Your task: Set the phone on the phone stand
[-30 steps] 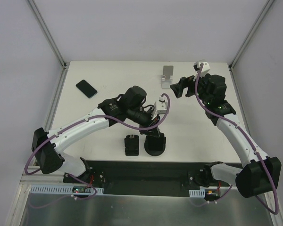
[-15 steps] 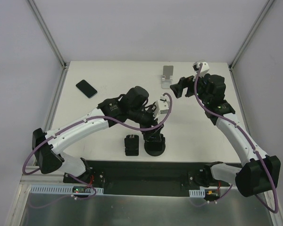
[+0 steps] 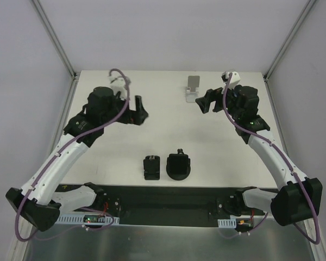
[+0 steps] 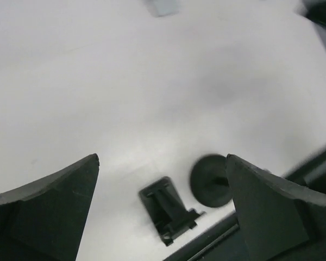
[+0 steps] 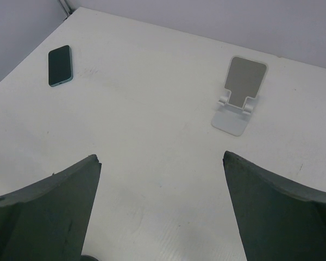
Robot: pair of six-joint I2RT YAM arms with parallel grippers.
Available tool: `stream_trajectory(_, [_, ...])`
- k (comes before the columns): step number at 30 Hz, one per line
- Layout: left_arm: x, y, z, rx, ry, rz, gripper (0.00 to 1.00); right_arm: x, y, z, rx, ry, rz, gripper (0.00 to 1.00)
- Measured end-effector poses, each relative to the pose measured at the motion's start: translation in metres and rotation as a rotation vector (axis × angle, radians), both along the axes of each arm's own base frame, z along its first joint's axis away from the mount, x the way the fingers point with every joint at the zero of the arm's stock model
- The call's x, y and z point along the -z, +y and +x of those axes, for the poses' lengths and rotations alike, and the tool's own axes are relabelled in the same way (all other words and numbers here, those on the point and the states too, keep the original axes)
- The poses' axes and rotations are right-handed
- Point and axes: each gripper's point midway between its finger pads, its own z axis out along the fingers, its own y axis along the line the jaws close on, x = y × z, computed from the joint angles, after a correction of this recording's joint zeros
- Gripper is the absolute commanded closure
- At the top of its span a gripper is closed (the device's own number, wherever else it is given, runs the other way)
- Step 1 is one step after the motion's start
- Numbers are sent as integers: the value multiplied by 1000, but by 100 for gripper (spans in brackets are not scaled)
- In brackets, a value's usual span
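The left arm is no longer stretched across the middle of the desk (image 3: 168, 136). A second ago its end effector was pressed together high over the round black mount (image 3: 179, 166). Now the arm is swung back to the far-left part of the desk, and the left end effector (image 3: 137, 111) is spread wide with nothing held between its fingers, as is confirmed in the left wrist view (image 4: 162, 159). The round mount is left standing just beside the square black mount (image 3: 151, 167), near the front edge.

The right end effector (image 3: 206, 101) is almost unmoved. It is spread, empty, and held near the white phone stand (image 3: 193, 88).

The phone (image 5: 60, 65) is seen from the right wrist lying flat at the far-left side of the desk, well apart from the stand. In the top view it is hidden beneath the left arm, and it is not caught by the left wrist camera.

The move is judged to be a release of the mount and the start of a reach for the phone. The phone is not yet grasped, so the placement itself is still to be done.
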Motion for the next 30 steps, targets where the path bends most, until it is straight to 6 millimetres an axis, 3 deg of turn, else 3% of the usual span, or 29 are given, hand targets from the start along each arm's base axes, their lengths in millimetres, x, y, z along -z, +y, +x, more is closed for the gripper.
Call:
stream_trajectory(2, [18, 56, 32, -274, 64, -17, 1, 2, 0, 1, 0, 6, -1, 3])
stream_trajectory(4, [38, 103, 50, -494, 124, -19, 1, 5, 1, 2, 0, 13, -4, 3])
stream_trajectory(10, [75, 194, 82, -901, 275, 1, 1, 9, 1, 4, 0, 25, -5, 3])
stream_trajectory(18, [132, 256, 153, -1239, 526, -20, 1, 12, 2, 5, 1, 32, -6, 3])
stream_trajectory(24, [170, 299, 207, -1381, 617, -35, 3, 15, 2, 6, 1, 39, -8, 3])
stream_trajectory(26, [177, 306, 221, -1395, 622, -36, 8, 18, 2, 7, 1, 47, -11, 3])
stream_trajectory(30, [188, 309, 248, -1393, 645, -54, 1, 28, 3, 10, 1, 71, -18, 3])
